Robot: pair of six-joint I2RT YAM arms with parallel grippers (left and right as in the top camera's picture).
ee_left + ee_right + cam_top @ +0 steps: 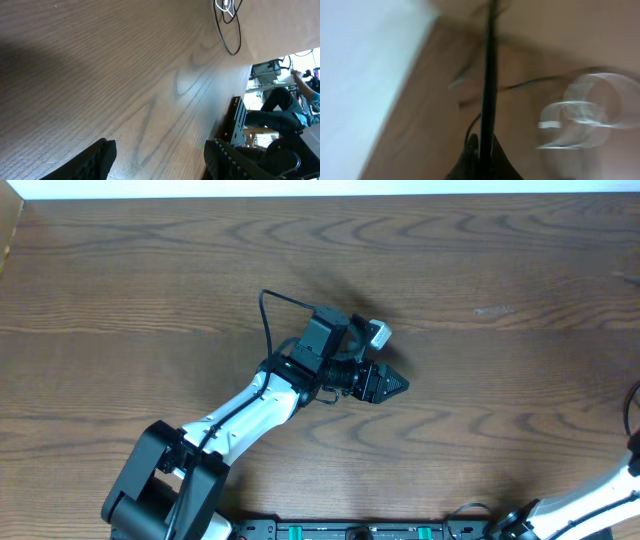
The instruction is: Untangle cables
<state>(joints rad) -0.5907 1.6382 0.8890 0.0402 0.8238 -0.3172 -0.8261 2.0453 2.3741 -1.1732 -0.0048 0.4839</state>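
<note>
barely begun: black cable [235,42] and white cable [226,5] sit looped together at the table's [100,60] far right, the blurred right fingers [497,167] seemingly pinched on the black one, left fingers [97,160] spread empty and well apart, needing next to reach the white.

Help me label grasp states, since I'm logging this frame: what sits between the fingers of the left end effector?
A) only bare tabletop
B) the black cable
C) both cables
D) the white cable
A: in the left wrist view the left end effector stands open with only the wood table between its fingers, while the cables lie apart from it, far ahead.
</note>
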